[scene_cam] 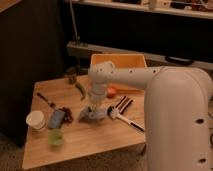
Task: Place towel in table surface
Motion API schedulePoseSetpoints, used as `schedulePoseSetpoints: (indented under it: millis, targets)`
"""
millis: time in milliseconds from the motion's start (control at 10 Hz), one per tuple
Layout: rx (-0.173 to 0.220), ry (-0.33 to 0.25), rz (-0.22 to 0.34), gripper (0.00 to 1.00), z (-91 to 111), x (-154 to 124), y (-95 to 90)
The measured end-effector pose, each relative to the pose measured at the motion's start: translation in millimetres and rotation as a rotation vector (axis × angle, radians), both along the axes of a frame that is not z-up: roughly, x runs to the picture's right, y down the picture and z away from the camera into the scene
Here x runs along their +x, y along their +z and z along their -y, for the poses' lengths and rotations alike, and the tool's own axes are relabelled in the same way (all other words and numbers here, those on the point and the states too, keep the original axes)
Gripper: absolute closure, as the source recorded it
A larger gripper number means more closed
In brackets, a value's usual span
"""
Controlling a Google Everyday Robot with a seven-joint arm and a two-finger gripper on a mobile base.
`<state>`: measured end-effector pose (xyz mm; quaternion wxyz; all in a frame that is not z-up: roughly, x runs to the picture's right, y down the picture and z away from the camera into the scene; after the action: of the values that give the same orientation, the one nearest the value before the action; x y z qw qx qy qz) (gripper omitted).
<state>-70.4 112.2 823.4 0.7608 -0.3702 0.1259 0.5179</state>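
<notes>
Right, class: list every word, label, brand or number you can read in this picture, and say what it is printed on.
None can be read.
Nothing legible shows on the towel, the table surface, the yellow bin or the white cup.
The gripper, down at the towel, carries no visible marking.

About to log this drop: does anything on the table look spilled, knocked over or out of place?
Nothing stands out. The towel sits bunched on the table surface directly under the tool. The white cup and green cup stand upright, with no spill visible.
</notes>
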Motion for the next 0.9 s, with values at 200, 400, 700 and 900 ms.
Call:
schedulePoseSetpoints:
  millis: [200, 400, 700, 900]
  targets:
    - [0.012, -0.006, 0.004, 0.27, -8.8, -9.7, 13.3]
    - [0.03, 0.005, -0.015, 0.2, -5.6, -8.2, 15.7]
    - [0.03, 0.009, -0.02, 0.2, -5.7, -8.6, 16.3]
    - [0.03, 0.008, -0.018, 0.2, -5.8, -9.9, 16.2]
